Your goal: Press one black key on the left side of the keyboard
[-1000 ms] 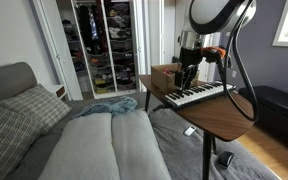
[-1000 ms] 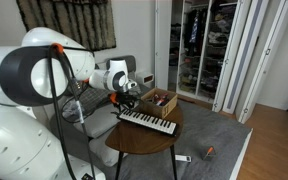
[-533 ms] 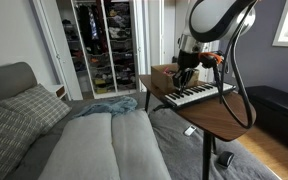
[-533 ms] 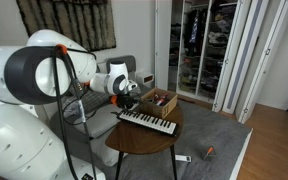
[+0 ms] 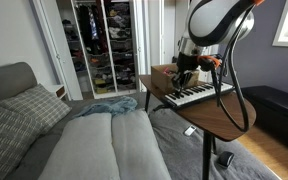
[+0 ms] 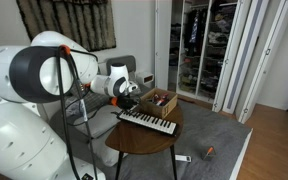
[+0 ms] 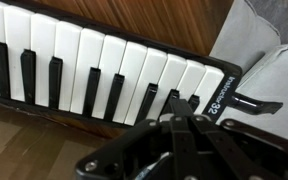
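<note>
The keyboard lies on a round wooden table, also seen in the other exterior view as the keyboard. My gripper is shut, its two fingers pressed together with nothing between them. In the wrist view its tips point down over the last black keys near the keyboard's end marked "32". Whether the tips touch a key I cannot tell. In both exterior views the gripper hangs just above one end of the keyboard.
A brown cardboard box stands right behind the keyboard on the table. Grey sofa cushions sit beside and below the table. An open wardrobe is at the back. A small object lies on the floor.
The jaws have closed from partly open to fully shut. The arm has shifted only slightly above the keyboard's end.
</note>
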